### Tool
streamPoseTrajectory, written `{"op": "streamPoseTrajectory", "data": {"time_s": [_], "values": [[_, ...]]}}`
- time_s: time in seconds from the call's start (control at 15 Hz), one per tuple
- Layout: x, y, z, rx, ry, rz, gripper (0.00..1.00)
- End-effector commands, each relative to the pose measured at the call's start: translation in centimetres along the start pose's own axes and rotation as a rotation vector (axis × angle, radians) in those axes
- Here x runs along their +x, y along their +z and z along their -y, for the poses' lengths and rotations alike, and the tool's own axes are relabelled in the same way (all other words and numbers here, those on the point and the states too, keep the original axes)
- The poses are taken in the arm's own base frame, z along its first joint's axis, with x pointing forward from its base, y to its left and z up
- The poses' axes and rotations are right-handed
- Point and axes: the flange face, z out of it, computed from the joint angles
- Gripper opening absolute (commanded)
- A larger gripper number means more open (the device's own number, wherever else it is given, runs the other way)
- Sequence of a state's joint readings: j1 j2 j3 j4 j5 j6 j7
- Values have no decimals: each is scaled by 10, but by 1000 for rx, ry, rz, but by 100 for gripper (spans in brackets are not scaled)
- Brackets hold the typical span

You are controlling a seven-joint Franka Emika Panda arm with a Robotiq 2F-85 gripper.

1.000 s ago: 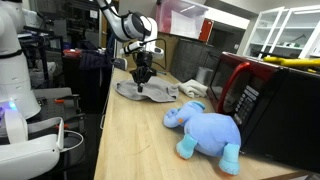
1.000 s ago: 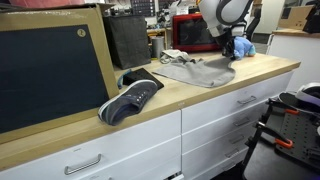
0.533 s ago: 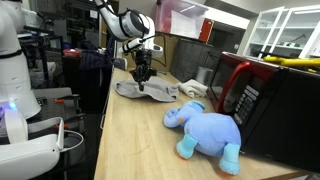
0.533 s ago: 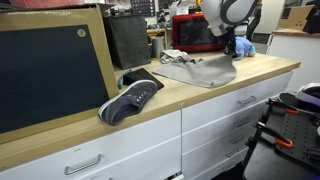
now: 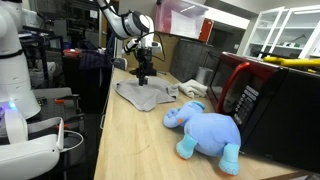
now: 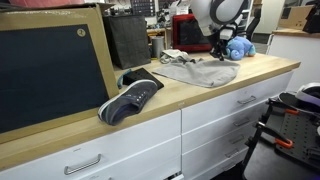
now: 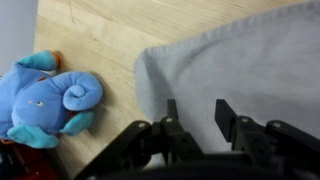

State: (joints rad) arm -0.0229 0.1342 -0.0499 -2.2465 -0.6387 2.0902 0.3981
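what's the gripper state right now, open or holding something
Gripper: open, holding nothing, fingers apart over the grey cloth.

fig. my arm (image 5: pixel 122 22): white, rounded shell segments, glossy, with black rings at the joints, as shown in both exterior views. a dark block sits at my wrist (image 5: pixel 147 47), between the last white segment and the tool. my gripper (image 7: pixel 197 120): matte black throughout. my two fingers (image 7: pixel 170 118) are flat and square-tipped, each carried on chunky black linkage bars. my base is blurred in the wrist view; pale screw heads show on the linkages, but no markings are legible.
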Motion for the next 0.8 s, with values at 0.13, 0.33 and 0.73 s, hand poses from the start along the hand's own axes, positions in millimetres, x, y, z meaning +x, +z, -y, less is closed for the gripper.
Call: {"op": "streamPoseTrajectory", "data": {"time_s": [0.13, 0.33, 0.73], "values": [[40, -25, -11, 119, 67, -97, 91], [57, -36, 10, 186, 60, -163, 100], [64, -45, 44, 220, 48, -173, 100]]}}
